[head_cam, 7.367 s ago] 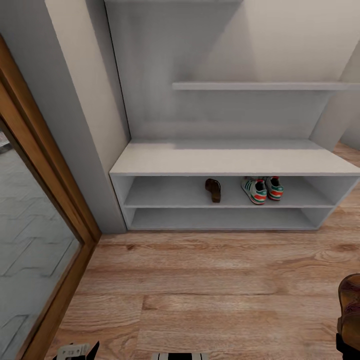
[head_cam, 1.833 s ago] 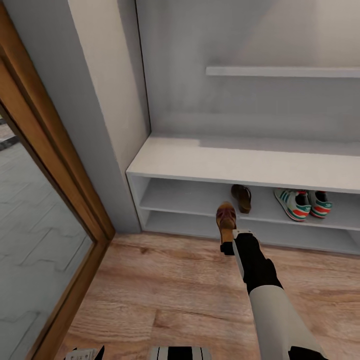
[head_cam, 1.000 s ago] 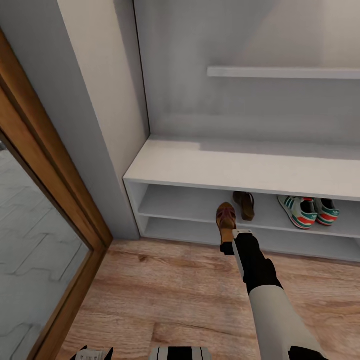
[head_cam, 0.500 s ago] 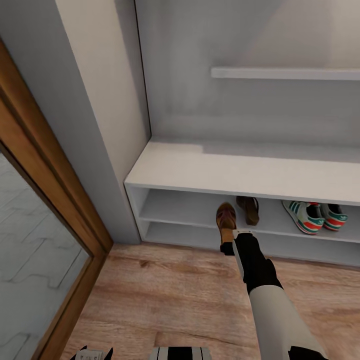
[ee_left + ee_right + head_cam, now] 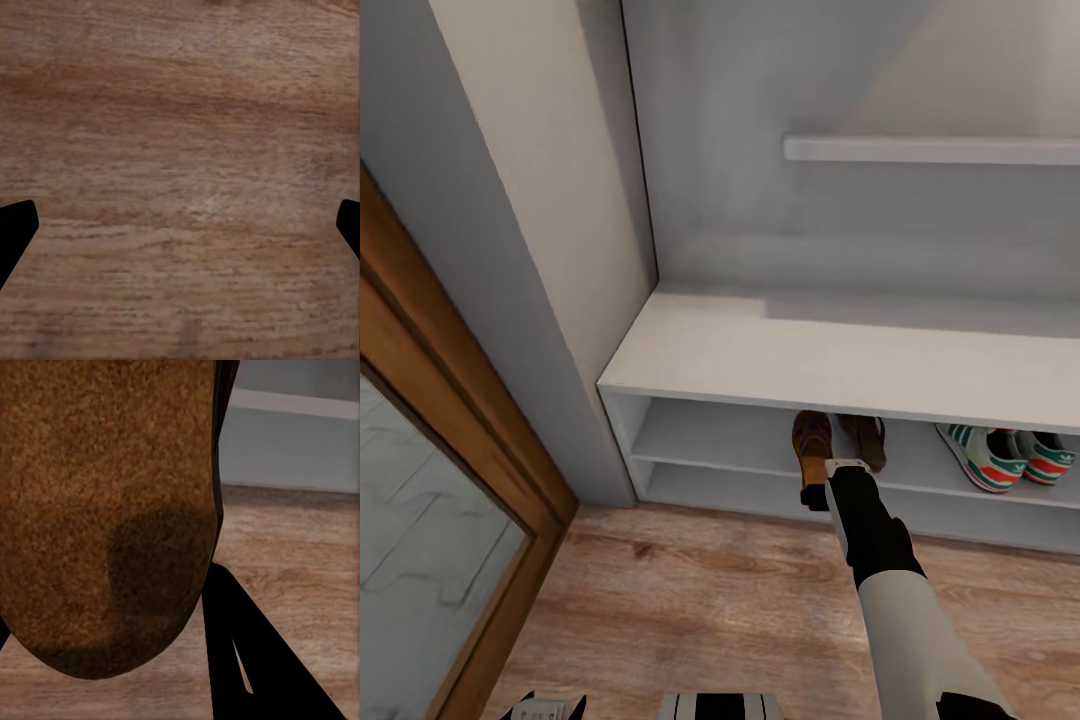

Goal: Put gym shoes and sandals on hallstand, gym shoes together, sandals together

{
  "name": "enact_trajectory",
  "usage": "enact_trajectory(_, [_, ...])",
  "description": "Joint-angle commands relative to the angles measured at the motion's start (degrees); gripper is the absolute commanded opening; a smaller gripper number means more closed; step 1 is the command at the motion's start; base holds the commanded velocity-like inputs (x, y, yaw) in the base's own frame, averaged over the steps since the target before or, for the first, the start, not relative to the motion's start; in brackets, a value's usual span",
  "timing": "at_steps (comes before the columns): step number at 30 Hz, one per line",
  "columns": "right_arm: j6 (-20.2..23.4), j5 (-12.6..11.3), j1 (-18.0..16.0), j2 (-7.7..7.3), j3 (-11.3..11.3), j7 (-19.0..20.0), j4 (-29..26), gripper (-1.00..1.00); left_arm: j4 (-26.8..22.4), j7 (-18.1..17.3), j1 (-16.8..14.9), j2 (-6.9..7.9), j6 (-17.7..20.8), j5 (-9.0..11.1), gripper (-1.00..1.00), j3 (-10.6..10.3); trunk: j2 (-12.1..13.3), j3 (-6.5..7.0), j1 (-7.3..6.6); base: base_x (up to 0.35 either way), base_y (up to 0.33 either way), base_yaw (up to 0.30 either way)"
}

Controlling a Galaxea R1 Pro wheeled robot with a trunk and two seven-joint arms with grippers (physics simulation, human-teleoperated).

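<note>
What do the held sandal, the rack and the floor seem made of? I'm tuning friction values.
The held sandal looks like brown leather with a matte, suede-like grainy sole. The hallstand looks like smooth, matte pale grey painted board, with no grain showing. The corridor floor looks like wood-grain planks, low sheen; it could be laminate.

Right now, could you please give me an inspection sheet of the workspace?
Surface: wood-plank floor in front of the rack.
Job's things: two gym shoes side by side on the rack's upper shoe shelf; one sandal on that shelf to their left; held sandal at the shelf's front edge, beside the first.
Clutter: nothing seen.
Grippers: right gripper shut on the held sandal; left gripper open above bare floor.
Cables: nothing seen.
Surroundings: wall shelf above the bench; wooden door frame to the left.
</note>
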Motion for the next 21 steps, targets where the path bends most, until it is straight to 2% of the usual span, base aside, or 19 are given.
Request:
enact_trajectory(1, [0.2,-0.3,0.0,0.05,-0.1,-0.3,0.0,-1.0,0.0,-0.4,0.0,-0.05,-0.2,-0.6,1.0,0.5,0.0,-0.04,-0.01,0.015,-0.007,0.0])
enact_trajectory(4, [0.2,-0.3,0.0,0.05,-0.1,-0.3,0.0,-1.0,0.0,-0.4,0.0,-0.05,-0.2,-0.5,1.0,0.5,0.0,-0.04,-0.01,0.008,-0.004,0.0])
enact_trajectory(12, [0.2,-0.3,0.0,0.05,-0.2,-0.3,0.0,-1.0,0.0,-0.4,0.0,-0.05,-0.2,-0.5,1.0,0.5,-0.1,-1.86,0.2,0.001,0.0,-0.01])
enact_trajectory(21, [0.2,-0.3,0.0,0.05,-0.1,-0.3,0.0,-1.0,0.0,-0.4,0.0,-0.05,-0.2,-0.5,1.0,0.5,-0.1,-2.27,0.2,0.0,0.0,-0.065])
